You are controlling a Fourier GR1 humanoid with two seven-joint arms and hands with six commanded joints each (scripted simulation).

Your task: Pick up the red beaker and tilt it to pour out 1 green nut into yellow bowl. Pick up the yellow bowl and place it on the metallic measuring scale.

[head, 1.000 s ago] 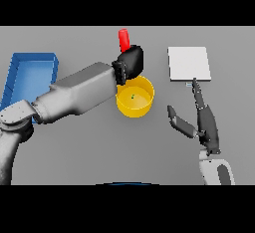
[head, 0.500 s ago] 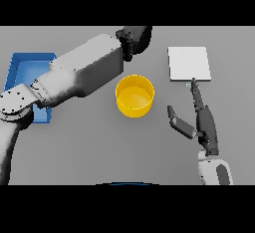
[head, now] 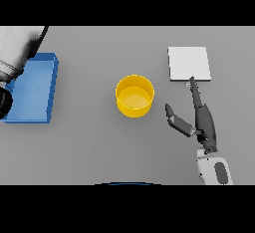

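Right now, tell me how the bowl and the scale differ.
The bowl is yellow, round and deep, with an open top; the scale is a pale, square, flat plate. The bowl stands at the table's middle; the scale lies farther back on the right, just beyond the right hand. Both rest on the table, held by nothing.

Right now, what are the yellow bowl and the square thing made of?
The yellow bowl looks like smooth plastic: one even bright colour, no shine marks. The square scale is a flat pale grey plate, maybe matte metal, though its plain look leaves that open.
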